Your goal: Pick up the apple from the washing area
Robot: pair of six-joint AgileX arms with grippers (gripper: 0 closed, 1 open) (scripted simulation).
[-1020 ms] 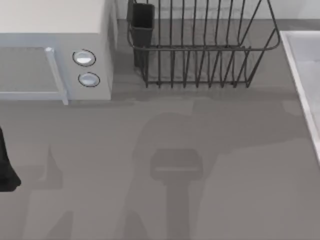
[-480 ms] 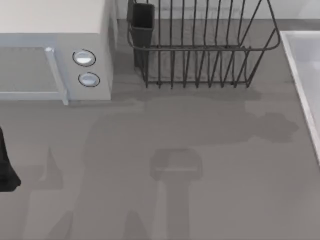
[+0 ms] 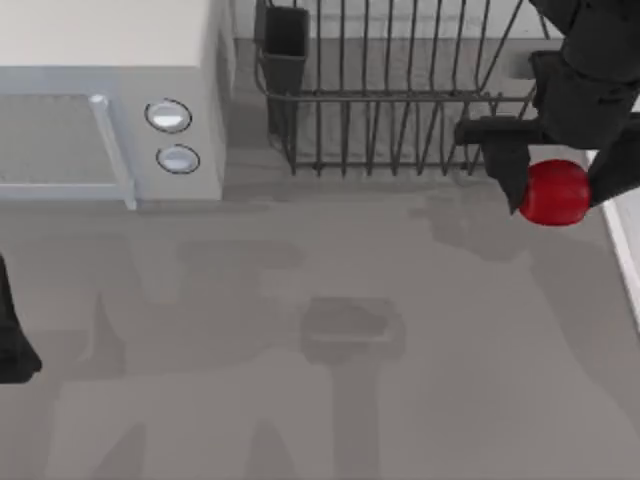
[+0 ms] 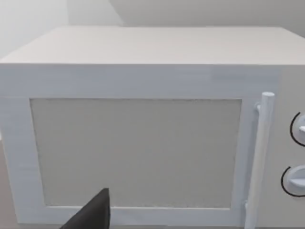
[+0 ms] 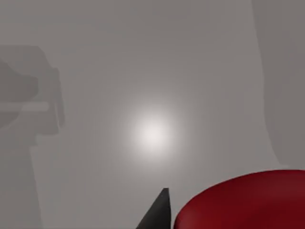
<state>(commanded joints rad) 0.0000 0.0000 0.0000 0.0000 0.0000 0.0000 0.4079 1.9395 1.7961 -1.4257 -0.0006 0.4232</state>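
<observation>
The right gripper [image 3: 556,185] hangs at two o'clock in the top view, its jaws clamped on either side of the apple [image 3: 554,193]. The apple sits between the fingers, held above the grey table [image 3: 330,400], just at the sink's [image 3: 622,240] rim and at five o'clock from the rack [image 3: 400,100]. The left gripper [image 3: 10,340] is parked at nine o'clock, facing the microwave [image 4: 143,119]; whether its jaws are open I cannot tell.

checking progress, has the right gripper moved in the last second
Yes. The right gripper has come into the top view at the right, holding the apple just in front of the dish rack's right end, beside the sink rim.
</observation>
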